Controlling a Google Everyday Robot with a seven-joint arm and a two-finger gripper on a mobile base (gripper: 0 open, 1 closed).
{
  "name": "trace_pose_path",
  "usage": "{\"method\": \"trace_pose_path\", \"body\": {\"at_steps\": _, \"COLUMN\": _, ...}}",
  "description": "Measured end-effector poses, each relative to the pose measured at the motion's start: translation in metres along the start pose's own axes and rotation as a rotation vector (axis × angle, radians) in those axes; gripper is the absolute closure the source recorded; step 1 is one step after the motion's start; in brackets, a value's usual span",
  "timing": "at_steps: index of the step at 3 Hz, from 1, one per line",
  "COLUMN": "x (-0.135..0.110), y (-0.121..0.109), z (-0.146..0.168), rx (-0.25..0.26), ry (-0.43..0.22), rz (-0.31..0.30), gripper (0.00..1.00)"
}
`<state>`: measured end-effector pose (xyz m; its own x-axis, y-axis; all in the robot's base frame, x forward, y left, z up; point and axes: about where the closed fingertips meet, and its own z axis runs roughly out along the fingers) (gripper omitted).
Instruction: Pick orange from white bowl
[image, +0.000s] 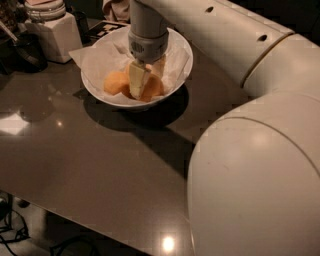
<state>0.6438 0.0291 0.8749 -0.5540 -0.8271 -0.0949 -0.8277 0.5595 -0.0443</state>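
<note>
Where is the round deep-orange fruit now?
Upper left of the camera view: the round deep-orange fruit sits in the glossy white paper-lined bowl, beside a paler orange, with the gripper directly over it.

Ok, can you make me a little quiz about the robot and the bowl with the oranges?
1. True or false: the gripper is down inside the white bowl.
2. Pick one. What lines the white bowl? A: crumpled white paper. B: green leaves. C: a blue cloth.
3. Fill the gap: the white bowl stands on a dark ____.

Key
1. True. The gripper is down in the bowl, right at the orange.
2. A.
3. table.
</note>
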Motion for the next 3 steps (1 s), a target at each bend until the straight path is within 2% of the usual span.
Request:
{"method": "trace_pose_path", "body": {"at_steps": 1, "x": 0.0002, "y": 0.0008, "z": 0.0130, "rx": -0.013, "ry": 0.024, "rz": 0.000, "gripper": 0.36}}
{"method": "trace_pose_path", "body": {"at_steps": 3, "x": 0.0002, "y": 0.0008, "z": 0.0130, "rx": -0.013, "ry": 0.024, "rz": 0.000, "gripper": 0.81}}
